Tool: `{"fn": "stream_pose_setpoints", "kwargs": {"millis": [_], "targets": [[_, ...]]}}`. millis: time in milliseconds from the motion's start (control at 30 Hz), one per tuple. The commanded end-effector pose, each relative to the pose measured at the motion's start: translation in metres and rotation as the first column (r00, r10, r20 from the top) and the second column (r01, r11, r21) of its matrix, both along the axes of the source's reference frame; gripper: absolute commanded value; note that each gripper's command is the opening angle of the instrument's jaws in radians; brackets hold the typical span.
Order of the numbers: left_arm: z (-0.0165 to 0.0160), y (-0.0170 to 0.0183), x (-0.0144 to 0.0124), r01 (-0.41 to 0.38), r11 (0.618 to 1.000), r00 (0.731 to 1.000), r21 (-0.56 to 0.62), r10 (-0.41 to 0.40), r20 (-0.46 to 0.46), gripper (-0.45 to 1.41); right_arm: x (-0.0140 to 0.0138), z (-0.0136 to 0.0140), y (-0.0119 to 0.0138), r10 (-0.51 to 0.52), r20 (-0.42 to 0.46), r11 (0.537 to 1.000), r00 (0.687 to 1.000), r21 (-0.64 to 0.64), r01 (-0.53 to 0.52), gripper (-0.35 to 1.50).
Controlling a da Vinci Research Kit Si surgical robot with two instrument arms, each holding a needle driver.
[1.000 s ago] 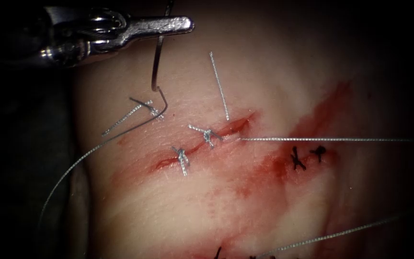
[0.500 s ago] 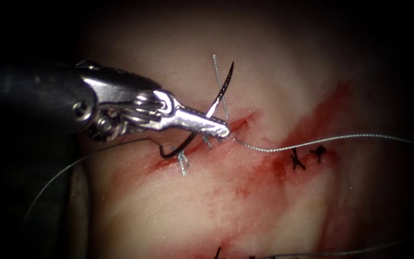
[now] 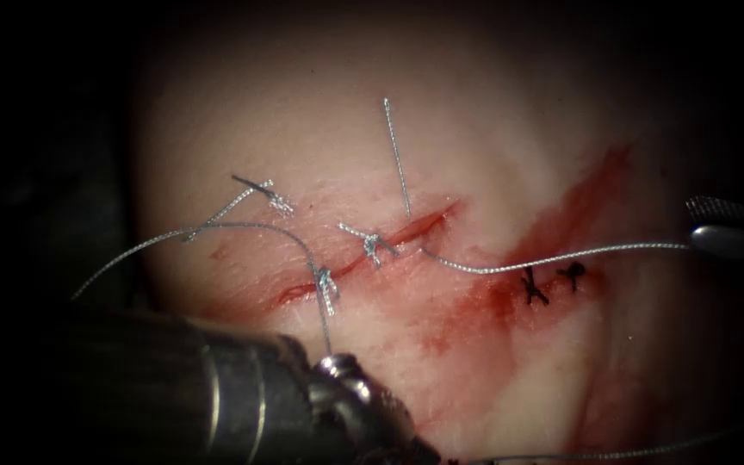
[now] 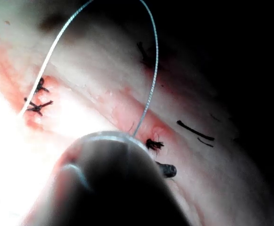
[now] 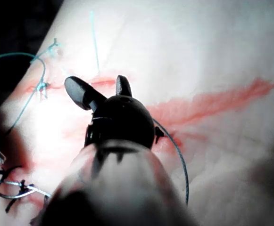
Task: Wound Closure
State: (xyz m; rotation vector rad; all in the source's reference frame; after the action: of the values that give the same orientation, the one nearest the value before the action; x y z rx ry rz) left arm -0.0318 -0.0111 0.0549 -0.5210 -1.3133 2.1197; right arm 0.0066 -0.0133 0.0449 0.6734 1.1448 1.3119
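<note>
Mostly stitched, the cut (image 3: 363, 250) trails thread (image 3: 553, 257); right tool (image 5: 101, 92) gapes empty, left tool (image 3: 363, 413) unreadable.

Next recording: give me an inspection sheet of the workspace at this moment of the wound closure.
Surface: tissue with cut; red fluid around it.
Job's things: light stitches across the cut; dark stitches to its right; thread runs from the cut's right end towards the right tool, and another stretch arcs up from the left tool.
Clutter: cut end of thread above the cut.
Grippers: left tool, its hold cannot be told; right tool, jaws open, thread passing beside it.
Cables: nothing seen.
Surroundings: dark.
</note>
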Motion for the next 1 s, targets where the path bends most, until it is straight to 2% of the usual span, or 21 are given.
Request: {"fn": "stream_pose_setpoints", "kwargs": {"millis": [33,100,133,167,200,233,300,367,400,467,500,567,600,667,700,733,800,833,900,933,1000], "targets": [[-0.0002,0.0004,-0.0002,0.011,1.000,1.000,-0.005,-0.011,0.007,1.33,0.0002,0.0000,0.0005,0.008,0.009,1.000,1.000,-0.006,-0.008,1.23],[-0.0013,0.0017,-0.0004,0.028,0.999,1.000,0.018,-0.028,-0.007,1.36,-0.0003,-0.0004,0.0011,0.026,0.021,1.000,0.999,-0.007,-0.026,1.23],[-0.0020,0.0030,-0.0006,0.090,0.995,0.996,0.047,-0.089,-0.022,1.31,-0.0005,-0.0005,0.0015,0.026,0.026,1.000,0.999,-0.015,-0.026,1.23],[-0.0030,0.0052,-0.0009,0.197,0.978,0.980,0.065,-0.198,0.002,1.26,-0.0009,-0.0009,0.0023,0.036,0.025,0.999,0.999,-0.022,-0.036,1.23],[-0.0036,0.0067,-0.0010,0.257,0.963,0.965,0.080,-0.261,0.040,1.26,-0.0011,-0.0010,0.0026,0.038,0.022,0.999,0.999,-0.027,-0.038,1.23],[-0.0045,0.0085,-0.0009,0.335,0.933,0.936,0.128,-0.346,0.071,1.25,-0.0013,-0.0013,0.0031,0.061,0.017,0.998,0.998,-0.036,-0.061,1.23],[-0.0047,0.0098,-0.0013,0.432,0.888,0.888,0.158,-0.449,0.098,1.20,-0.0014,-0.0014,0.0034,0.079,0.017,0.996,0.997,-0.038,-0.079,1.21],[-0.0040,0.0098,-0.0022,0.500,0.824,0.846,0.267,-0.531,0.053,1.08,-0.0014,-0.0015,0.0037,0.093,0.006,0.995,0.996,-0.042,-0.093,1.21],[-0.0024,0.0086,-0.0037,0.573,0.721,0.789,0.391,-0.614,-0.023,1.01,-0.0014,-0.0014,0.0038,0.102,-0.006,0.993,0.995,-0.052,-0.102,1.21],[-0.0004,0.0070,-0.0054,0.621,0.658,0.724,0.427,-0.690,0.010,1.01,-0.0015,-0.0014,0.0038,0.107,-0.012,0.993,0.994,-0.055,-0.107,1.21],[0.0012,0.0058,-0.0068,0.638,0.633,0.689,0.439,-0.724,0.042,1.09,-0.0016,-0.0014,0.0040,0.108,-0.012,0.993,0.994,-0.054,-0.108,1.21],[0.0026,0.0043,-0.0083,0.676,0.549,0.643,0.491,-0.766,-0.028,1.23,-0.0017,-0.0013,0.0042,0.112,-0.012,0.992,0.994,-0.054,-0.113,1.21],[0.0032,0.0037,-0.0089,0.688,0.527,0.623,0.499,-0.782,-0.033,1.26,-0.0019,-0.0013,0.0043,0.114,-0.010,0.992,0.993,-0.054,-0.115,1.21],[0.0044,0.0025,-0.0113,0.731,0.420,0.523,0.539,-0.851,-0.047,1.35,-0.0023,-0.0012,0.0046,0.128,0.000,0.990,0.992,-0.054,-0.128,1.20],[0.0045,0.0023,-0.0120,0.745,0.385,0.484,0.545,-0.874,-0.044,1.30,-0.0024,-0.0012,0.0047,0.135,0.006,0.989,0.991,-0.054,-0.135,1.20],[0.0046,0.0023,-0.0129,0.759,0.321,0.434,0.566,-0.898,-0.072,1.28,-0.0024,-0.0012,0.0048,0.140,0.006,0.989,0.990,-0.055,-0.139,1.20],[0.0047,0.0025,-0.0143,0.776,0.227,0.355,0.589,-0.928,-0.110,1.20,-0.0025,-0.0011,0.0050,0.144,0.008,0.988,0.990,-0.054,-0.143,1.18],[0.0046,0.0025,-0.0152,0.786,0.169,0.304,0.595,-0.943,-0.134,1.16,-0.0025,-0.0011,0.0051,0.144,0.009,0.988,0.990,-0.054,-0.143,1.18],[0.0043,0.0027,-0.0165,0.790,0.086,0.247,0.607,-0.951,-0.187,1.08,-0.0025,-0.0010,0.0051,0.146,0.006,0.988,0.989,-0.055,-0.145,1.18],[0.0039,0.0027,-0.0179,0.778,-0.041,0.184,0.626,-0.939,-0.290,0.88,-0.0025,-0.0011,0.0051,0.148,0.004,0.988,0.989,-0.056,-0.147,1.18],[0.0035,0.0031,-0.0194,0.787,-0.097,0.119,0.610,-0.945,-0.304,0.79,-0.0025,-0.0011,0.0052,0.148,0.005,0.987,0.989,-0.055,-0.148,1.18]]}}
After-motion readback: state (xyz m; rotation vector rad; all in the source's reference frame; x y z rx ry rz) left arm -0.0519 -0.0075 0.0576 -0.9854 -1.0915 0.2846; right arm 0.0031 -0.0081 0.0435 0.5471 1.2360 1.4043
